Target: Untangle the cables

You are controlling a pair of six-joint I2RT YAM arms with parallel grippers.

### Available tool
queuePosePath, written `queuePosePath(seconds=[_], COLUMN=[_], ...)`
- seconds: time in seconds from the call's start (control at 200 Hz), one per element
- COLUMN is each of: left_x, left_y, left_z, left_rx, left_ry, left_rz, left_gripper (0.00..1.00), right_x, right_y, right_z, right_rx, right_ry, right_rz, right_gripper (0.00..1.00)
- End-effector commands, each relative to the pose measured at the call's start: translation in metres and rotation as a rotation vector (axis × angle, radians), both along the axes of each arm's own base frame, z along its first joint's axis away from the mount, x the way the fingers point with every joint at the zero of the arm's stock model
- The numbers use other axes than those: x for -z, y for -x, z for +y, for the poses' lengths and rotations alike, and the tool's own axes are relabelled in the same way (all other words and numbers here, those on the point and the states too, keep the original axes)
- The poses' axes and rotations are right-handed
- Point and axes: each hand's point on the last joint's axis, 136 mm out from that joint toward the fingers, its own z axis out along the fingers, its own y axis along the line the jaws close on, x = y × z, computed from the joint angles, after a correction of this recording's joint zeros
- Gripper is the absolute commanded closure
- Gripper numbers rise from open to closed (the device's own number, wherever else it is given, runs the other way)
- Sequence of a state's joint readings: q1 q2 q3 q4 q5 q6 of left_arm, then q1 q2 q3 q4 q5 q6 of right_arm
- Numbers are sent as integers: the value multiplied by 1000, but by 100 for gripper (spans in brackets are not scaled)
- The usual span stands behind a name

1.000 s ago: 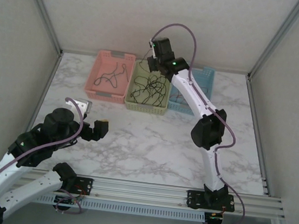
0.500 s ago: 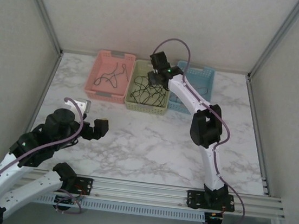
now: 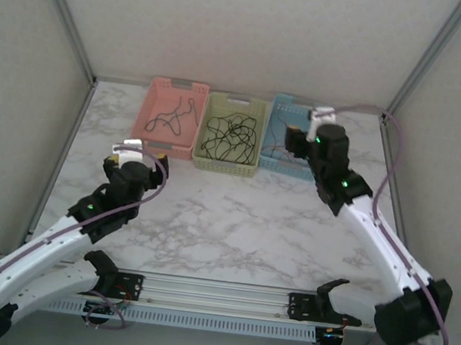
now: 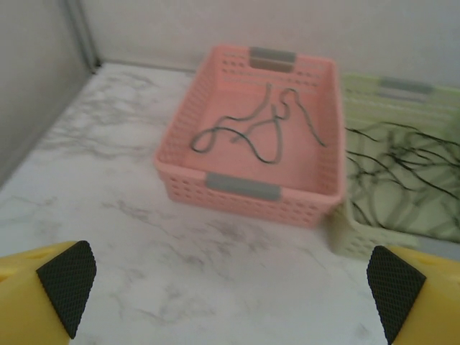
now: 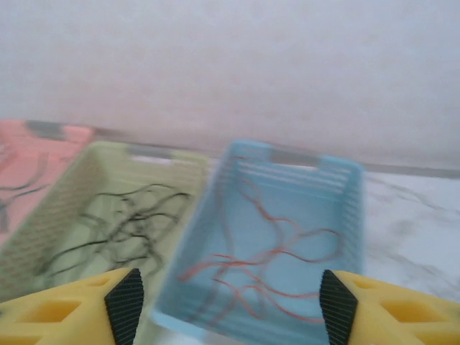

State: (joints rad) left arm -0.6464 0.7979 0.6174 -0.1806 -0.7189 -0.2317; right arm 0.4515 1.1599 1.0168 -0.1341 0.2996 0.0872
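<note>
Three baskets stand in a row at the back. The pink basket (image 3: 148,142) (image 4: 241,188) holds two dark cables (image 3: 173,115) (image 4: 255,133). A tangle of black cables (image 3: 231,132) (image 5: 118,230) fills the green basket (image 3: 224,167) (image 4: 359,241). Red-brown cables (image 5: 280,248) lie in the blue basket (image 3: 294,170) (image 5: 345,172). My left gripper (image 3: 129,158) (image 4: 230,295) hangs open over bare table in front of the pink basket. My right gripper (image 3: 296,141) (image 5: 230,309) is open and empty, at the blue basket's near side.
The marble table (image 3: 234,215) stretches between the baskets and the rail (image 3: 224,291) at the near edge. Walls and metal posts (image 3: 67,26) close in the left, back and right sides.
The right arm has swung from above the green basket over to the right, to the blue basket. The left arm has reached forward and turned toward the pink basket.
</note>
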Motion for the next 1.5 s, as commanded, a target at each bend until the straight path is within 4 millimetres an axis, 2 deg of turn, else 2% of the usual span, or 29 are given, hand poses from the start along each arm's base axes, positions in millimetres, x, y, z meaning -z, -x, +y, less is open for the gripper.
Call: queuePosePath(seconds=[0.0, 0.08, 0.175, 0.215, 0.375, 0.421, 0.436, 0.516, 0.586, 0.701, 0.801, 0.871, 0.981, 1.021, 1.106, 1.121, 1.126, 1.131, 1.136, 1.156, 1.497], left_x=[4, 26, 46, 57, 97, 101, 102, 104, 104, 114, 123, 131, 138, 141, 141, 141, 141, 141, 140, 141, 141], left_y=[-15, -20, -24, -28, -48, -55, -59, -72, -86, -102, -102, -95, -109, -112, -112, -112, -113, -113, -113, -113, -112], left_z=[45, 62, 74, 80, 100, 101, 100, 99, 91, 77, 56, 64, 65, 73, 75, 75, 75, 75, 75, 75, 75], left_rx=[-209, -244, -240, -227, -215, -213, -199, -185, -134, -48, 71, 37, 48, 18, 23, 23, 22, 23, 23, 21, 23], left_ry=[-101, -127, -177, -174, -92, -91, -91, -77, -73, -66, -45, -19, -4, 18, 36, 36, 36, 36, 37, 36, 36], left_rz=[-103, -88, -96, -73, -19, -8, -5, -9, -18, 65, 6, -45, 20, 47, 54, 50, 48, 46, 44, 45, 49], left_gripper=[0, 0, 0, 0, 0, 1, 0, 0, 1, 4, 4, 3, 4, 2, 0, 0, 0, 0, 0, 0, 0], right_x=[54, 89, 127, 138, 158, 160, 175, 193, 194, 195, 202, 201, 210, 209, 209, 210, 210, 210, 210, 210, 210], right_y=[5, 12, 12, 11, -3, -9, -3, -7, -8, -7, -5, -7, -20, -20, -20, -19, -19, -19, -20, -20, -19], right_z=[-48, -86, -115, -121, -136, -142, -145, -158, -157, -149, -133, -131, -129, -128, -129, -129, -129, -129, -129, -129, -129], right_rx=[143, 266, 362, 378, 404, 416, 419, 437, 431, 385, 304, 304, 300, 295, 296, 297, 298, 298, 299, 297, 298], right_ry=[-9, -43, -70, -68, 7, 22, 30, -38, -29, -23, -10, 8, 27, 25, 26, 24, 24, 24, 24, 26, 26], right_rz=[17, 45, 61, 55, 23, -3, 18, 2, 11, -10, -42, -63, 32, 15, 21, 27, 29, 29, 30, 27, 24], right_gripper=[29, 30, 31, 31, 32, 33, 33, 33, 34, 36, 37, 37, 37, 35, 31, 28, 15, 15, 5, 2, 1])
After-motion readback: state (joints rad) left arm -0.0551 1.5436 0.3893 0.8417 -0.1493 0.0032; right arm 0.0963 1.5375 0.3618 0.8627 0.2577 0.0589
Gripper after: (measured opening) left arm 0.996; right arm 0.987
